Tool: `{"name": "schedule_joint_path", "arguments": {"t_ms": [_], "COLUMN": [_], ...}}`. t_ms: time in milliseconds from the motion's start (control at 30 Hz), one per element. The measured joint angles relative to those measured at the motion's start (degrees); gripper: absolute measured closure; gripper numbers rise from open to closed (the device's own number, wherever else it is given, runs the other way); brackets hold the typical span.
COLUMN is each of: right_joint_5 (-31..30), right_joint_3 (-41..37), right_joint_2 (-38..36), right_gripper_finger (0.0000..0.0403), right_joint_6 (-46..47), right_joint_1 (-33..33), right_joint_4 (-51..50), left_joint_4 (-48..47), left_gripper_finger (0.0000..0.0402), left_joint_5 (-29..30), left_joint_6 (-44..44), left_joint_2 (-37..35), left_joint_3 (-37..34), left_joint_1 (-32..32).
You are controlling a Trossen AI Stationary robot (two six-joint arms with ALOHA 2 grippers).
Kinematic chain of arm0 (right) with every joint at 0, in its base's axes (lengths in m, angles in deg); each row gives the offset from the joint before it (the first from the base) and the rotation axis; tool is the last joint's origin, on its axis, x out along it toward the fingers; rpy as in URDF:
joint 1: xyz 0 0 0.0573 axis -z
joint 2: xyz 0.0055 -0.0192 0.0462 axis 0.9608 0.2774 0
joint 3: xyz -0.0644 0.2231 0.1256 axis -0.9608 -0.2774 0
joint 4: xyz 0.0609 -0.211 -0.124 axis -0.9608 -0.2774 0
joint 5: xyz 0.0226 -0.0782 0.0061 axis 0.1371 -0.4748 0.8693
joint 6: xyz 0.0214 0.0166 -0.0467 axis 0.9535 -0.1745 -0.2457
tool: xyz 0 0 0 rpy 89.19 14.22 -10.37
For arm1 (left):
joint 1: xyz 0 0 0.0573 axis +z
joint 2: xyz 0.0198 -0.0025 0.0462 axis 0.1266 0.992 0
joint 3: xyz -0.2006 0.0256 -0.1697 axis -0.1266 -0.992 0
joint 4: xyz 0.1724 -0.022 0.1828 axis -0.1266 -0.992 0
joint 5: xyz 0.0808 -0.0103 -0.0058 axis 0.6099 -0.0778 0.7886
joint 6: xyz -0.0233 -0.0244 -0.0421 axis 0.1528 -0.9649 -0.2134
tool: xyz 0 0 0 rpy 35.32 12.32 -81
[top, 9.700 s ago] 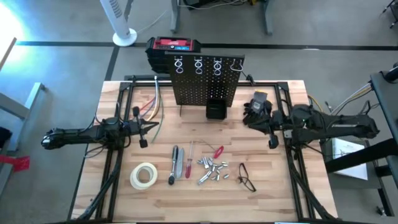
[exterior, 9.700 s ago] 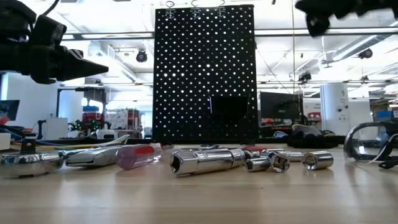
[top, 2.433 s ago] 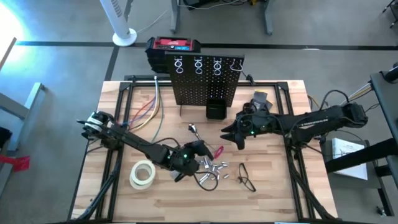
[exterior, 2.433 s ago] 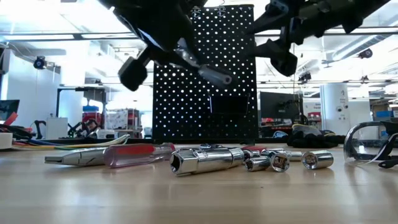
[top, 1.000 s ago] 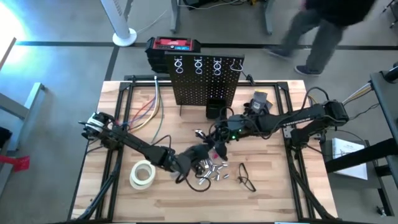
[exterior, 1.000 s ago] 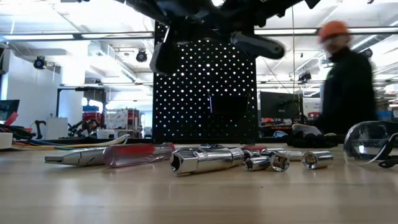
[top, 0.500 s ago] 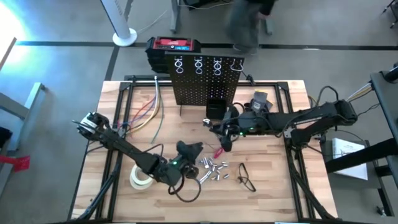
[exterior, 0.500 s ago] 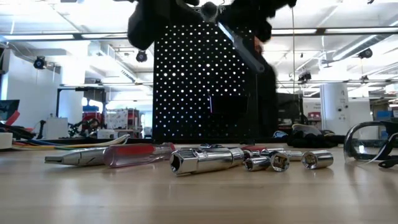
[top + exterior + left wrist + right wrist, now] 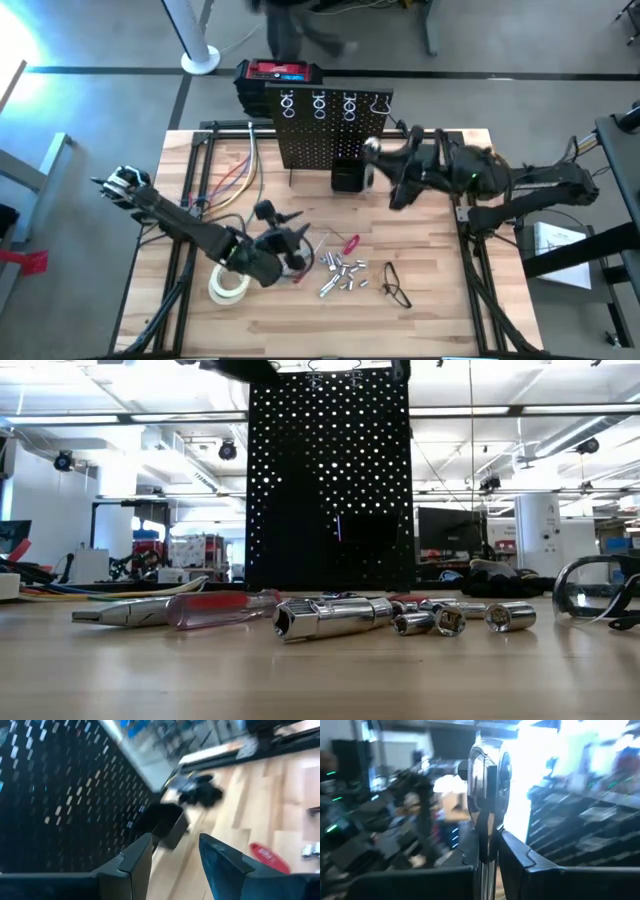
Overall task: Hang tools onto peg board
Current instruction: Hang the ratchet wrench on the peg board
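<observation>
The peg board (image 9: 330,130) stands upright at the table's far side, with ring hooks along its top and a small black bin (image 9: 347,178) at its foot. A silvery ratchet (image 9: 372,150) hangs just right of the bin, in front of the board, with my right gripper (image 9: 386,168) shut on it. My left gripper (image 9: 298,240) is open and holds nothing, over the table's middle. More tools lie on the table: short silvery sockets (image 9: 343,272), a red-handled driver (image 9: 225,606) and a grey utility knife. My right gripper pinches the ratchet's handle (image 9: 486,851) between its two fingers. The handle runs out along the fingers, and the round head (image 9: 488,767) stands beyond the fingertips. The ratchet is lifted clear of the table.
A whitish tape roll (image 9: 228,283) lies at the near left and safety glasses (image 9: 397,287) at the near right. Black gloves (image 9: 199,796) lie right of the bin. Coloured cables (image 9: 238,172) run along the far left. A red-and-black box (image 9: 280,73) stands behind the board.
Both grippers met over the table's middle on the ratchet. My left gripper let go and drew back toward the table's left. My right gripper carried the ratchet up and toward the far edge, to the peg board beside the bin. A person walked past behind the table.
</observation>
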Motion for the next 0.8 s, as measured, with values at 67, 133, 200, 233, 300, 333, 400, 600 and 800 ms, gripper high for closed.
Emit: {"name": "schedule_joint_path", "arguments": {"t_ms": [67, 133, 200, 233, 300, 333, 400, 600, 800], "right_joint_5": [0.07, 0.67, 0.61, 0.71, 1.18, 2.08, 3.61, 8.65, 10.50], "right_joint_3": [0.92, 2.95, 5.49, 6.97, 9.60, 10.97, 13.71, 22.24, 26.60], "right_joint_2": [-0.42, -0.61, -0.29, 0.04, 1.18, 1.75, 2.95, 6.91, 10.47], "right_gripper_finger": [0.0377, 0.0377, 0.0377, 0.0377, 0.0377, 0.0377, 0.0377, 0.0377, 0.0377], "right_joint_6": [-3.40, -6.73, -8.84, -9.25, -10.50, -11.31, -12.80, -11.35, -9.71], "right_joint_1": [1.49, 3.45, 6.01, 7.21, 9.46, 10.39, 12.24, 19.16, 22.82], "right_joint_4": [1.39, 3.20, 3.33, 3.63, 2.80, 2.78, 2.66, -1.74, -7.74], "left_joint_4": [-5.21, -8.33, -10.83, -11.61, -11.97, -13.01, -15.65, -31.72, -40.70], "left_gripper_finger": [0.0248, 0.0248, 0.0247, 0.0247, 0.0247, 0.0247, 0.0247, 0.0248, 0.0248], "left_joint_5": [0.02, 0.15, 0.27, 0.27, 0.31, 0.31, 0.30, 0.14, 0.27], "left_joint_6": [-4.77, -8.25, -10.92, -12.02, -13.66, -14.07, -15.33, -27.88, -38.17], "left_joint_2": [-1.09, -1.58, -1.70, -1.56, -0.98, -0.72, 0.10, 0.62, 0.60], "left_joint_3": [-0.05, -0.11, -0.09, -0.11, -0.11, -0.11, -0.10, -0.11, -0.57], "left_joint_1": [0.51, 1.18, 1.35, 1.37, 1.46, 1.46, 1.58, 2.35, 2.27]}}
